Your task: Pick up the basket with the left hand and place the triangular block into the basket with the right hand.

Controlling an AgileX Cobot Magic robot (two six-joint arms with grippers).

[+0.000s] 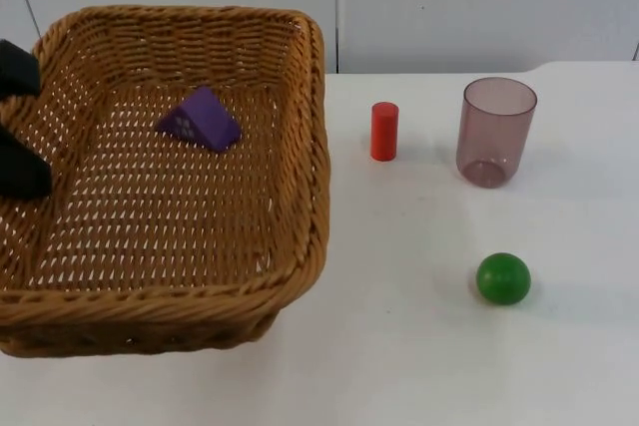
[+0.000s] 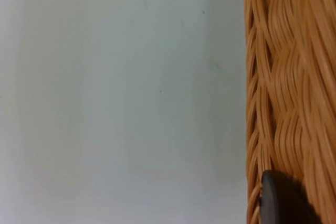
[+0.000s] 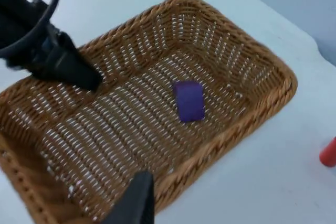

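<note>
Basket point(image 1: 300, 167), stiff wicker and judged light, is clamped at 9 o'clock rim by left gripper point(image 1: 20, 132); block point(image 1: 200, 119) lies inside; right gripper point(image 3: 137, 203) open/closed state can't be told.

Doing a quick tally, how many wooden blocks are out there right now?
3: a purple triangular block inside the basket, a red cylinder on the table beside the cup, and a green ball nearer the front.

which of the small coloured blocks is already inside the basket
The purple triangular block, lying on the basket floor. The red cylinder and green ball sit outside on the white table.
</note>
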